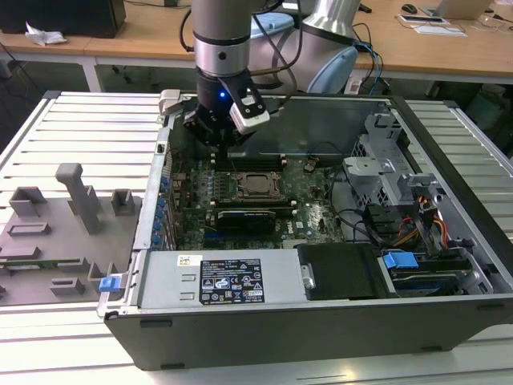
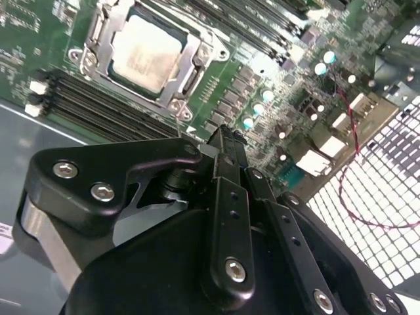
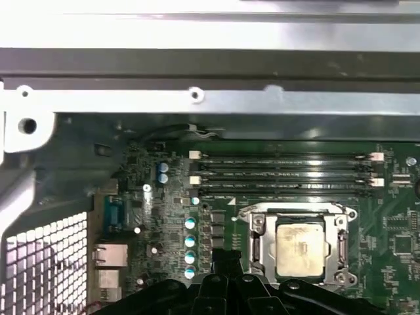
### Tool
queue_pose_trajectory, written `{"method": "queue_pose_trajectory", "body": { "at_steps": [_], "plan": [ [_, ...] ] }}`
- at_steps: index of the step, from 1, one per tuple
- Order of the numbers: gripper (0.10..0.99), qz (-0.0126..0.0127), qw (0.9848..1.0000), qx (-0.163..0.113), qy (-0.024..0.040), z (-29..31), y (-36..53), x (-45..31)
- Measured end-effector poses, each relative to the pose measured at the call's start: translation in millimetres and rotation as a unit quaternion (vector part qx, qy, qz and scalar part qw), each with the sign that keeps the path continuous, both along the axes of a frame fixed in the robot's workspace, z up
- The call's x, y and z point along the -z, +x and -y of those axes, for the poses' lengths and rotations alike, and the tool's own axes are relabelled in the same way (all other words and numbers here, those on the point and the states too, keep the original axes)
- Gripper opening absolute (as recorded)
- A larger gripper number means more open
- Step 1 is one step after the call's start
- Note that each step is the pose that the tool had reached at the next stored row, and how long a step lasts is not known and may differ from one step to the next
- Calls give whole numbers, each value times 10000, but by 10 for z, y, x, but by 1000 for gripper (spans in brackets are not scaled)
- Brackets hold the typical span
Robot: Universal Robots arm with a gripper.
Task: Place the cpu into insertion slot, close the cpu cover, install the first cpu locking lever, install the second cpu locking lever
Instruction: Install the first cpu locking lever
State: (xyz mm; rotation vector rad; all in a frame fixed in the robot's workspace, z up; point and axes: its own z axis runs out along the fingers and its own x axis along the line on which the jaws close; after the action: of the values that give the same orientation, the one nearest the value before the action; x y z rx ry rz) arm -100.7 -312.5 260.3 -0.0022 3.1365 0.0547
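Wooden desks run behind a slatted metal tabletop (image 1: 88, 128), and on it an open computer case (image 1: 321, 321) lies on its side so that I can reach down into it. The cpu (image 3: 300, 248) sits flat in the insertion slot (image 3: 270, 249), pale top up, which I judge is how it must lie for its underside to meet the pins. The cpu cover (image 3: 298, 213) is down around it, its frame lying over the chip's edges and its cut-out leaving the metal top bare, so as to press the chip in place. At least one thin lever is not hooked: it stands up from the socket's corner near my fingers. The socket is set in the green motherboard (image 3: 394, 230), just beside the long memory slots (image 3: 282, 174). My hand (image 2: 223, 138) hangs over the board near a corner of the socket, clenched, fingers together with nothing between them. I judge that this narrow tip suits pushing a lever, not gripping.
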Motion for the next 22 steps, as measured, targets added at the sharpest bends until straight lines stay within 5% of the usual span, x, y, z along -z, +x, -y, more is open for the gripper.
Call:
{"method": "queue_pose_trajectory", "body": {
  "at_steps": [5,11,22],
  "plan": [
    [106,0,10000,-3,26,-61,-43,11],
    [106,1,10000,-27,30,-201,-44,23],
    [106,0,10000,-34,29,-210,29,22]
  ]
}}
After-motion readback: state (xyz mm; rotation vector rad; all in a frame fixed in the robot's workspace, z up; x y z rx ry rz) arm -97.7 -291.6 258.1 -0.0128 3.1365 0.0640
